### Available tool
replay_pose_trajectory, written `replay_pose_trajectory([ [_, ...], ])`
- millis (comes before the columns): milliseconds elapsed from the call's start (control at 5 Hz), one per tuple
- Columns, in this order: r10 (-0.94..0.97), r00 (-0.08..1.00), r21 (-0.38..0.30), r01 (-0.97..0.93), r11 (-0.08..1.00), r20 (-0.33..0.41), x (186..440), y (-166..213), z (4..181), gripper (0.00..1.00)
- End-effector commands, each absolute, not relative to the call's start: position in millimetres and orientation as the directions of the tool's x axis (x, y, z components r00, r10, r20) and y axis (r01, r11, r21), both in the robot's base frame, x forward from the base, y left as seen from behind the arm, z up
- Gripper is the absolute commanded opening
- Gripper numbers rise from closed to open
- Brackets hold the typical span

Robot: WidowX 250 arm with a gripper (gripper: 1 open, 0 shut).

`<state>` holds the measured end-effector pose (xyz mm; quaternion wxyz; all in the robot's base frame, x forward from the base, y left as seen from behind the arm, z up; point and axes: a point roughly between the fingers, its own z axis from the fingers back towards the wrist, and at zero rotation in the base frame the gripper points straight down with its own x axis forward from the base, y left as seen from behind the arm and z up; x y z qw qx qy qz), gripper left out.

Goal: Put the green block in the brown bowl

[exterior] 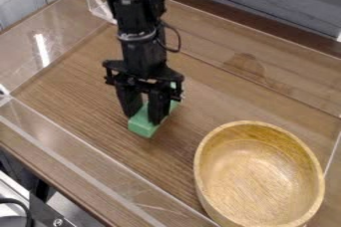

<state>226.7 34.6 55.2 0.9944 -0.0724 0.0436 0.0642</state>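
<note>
The green block [146,122] hangs just above the wooden tabletop, pinched between the black fingers of my gripper [146,113], which points straight down and is shut on it. The block's lower end shows below the fingertips, and more of it between them. The brown bowl [260,173] sits on the table at the lower right, empty, with its near rim a short way right of the block.
Low clear plastic walls [80,186] fence the wooden table [253,82] on the front and left sides. The black arm rises from the gripper toward the top left. A grey plank wall runs along the back.
</note>
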Motion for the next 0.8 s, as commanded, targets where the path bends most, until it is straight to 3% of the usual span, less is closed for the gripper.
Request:
replay_pose_trajectory([
  [0,0.116,0.993,-0.138,-0.117,0.983,-0.019,238,40,80.9,0.0],
  [400,0.121,0.993,-0.153,-0.118,0.981,0.008,241,45,107.5,0.0],
  [600,0.132,0.99,-0.165,-0.124,0.979,0.04,249,49,145.0,0.0],
])
